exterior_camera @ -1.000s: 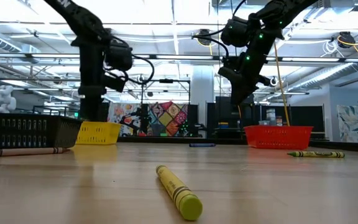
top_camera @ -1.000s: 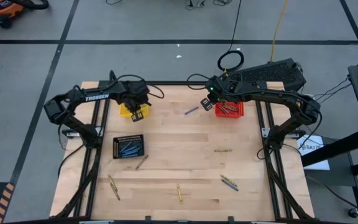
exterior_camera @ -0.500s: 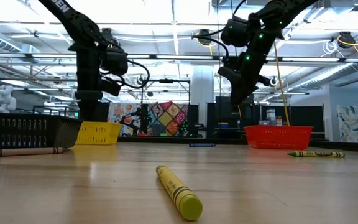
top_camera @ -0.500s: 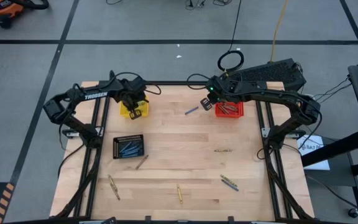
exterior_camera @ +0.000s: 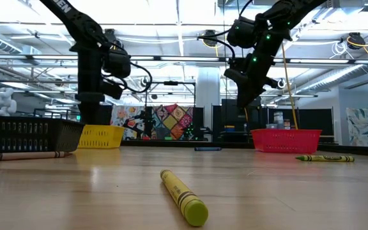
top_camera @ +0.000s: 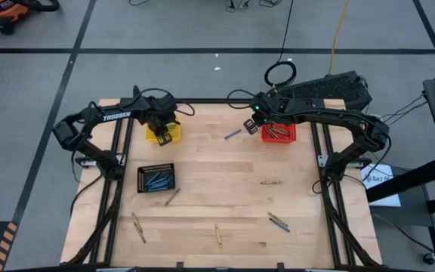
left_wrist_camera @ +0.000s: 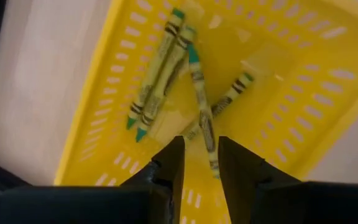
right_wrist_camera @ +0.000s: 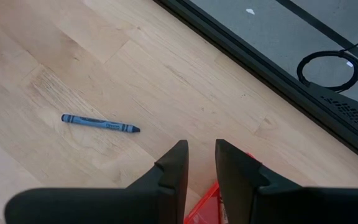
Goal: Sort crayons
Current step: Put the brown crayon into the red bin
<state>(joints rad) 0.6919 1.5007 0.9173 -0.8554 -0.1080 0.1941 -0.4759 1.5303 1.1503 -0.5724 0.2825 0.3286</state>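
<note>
My left gripper point(top_camera: 165, 127) hangs open and empty over the yellow basket point(top_camera: 163, 136) at the table's far left. Several yellow-green crayons point(left_wrist_camera: 166, 68) lie on the basket's floor below its fingers. My right gripper point(top_camera: 249, 126) is open and empty above the table, just left of the red basket point(top_camera: 279, 133), which holds brown-red crayons. A blue crayon point(right_wrist_camera: 100, 123) lies flat on the wood beside the right gripper and also shows in the high view point(top_camera: 232, 134). Blue crayons lie in the black basket point(top_camera: 156, 178).
Loose crayons lie flat on the table's near half: a brown one point(top_camera: 172, 197), yellow ones point(top_camera: 138, 227) point(top_camera: 218, 235), a yellow-green one point(top_camera: 271, 182) and a pair point(top_camera: 279, 221). Black rails run along the table's left and right edges.
My left gripper has shifted a little toward the table's left edge above the yellow basket and is still moving.
</note>
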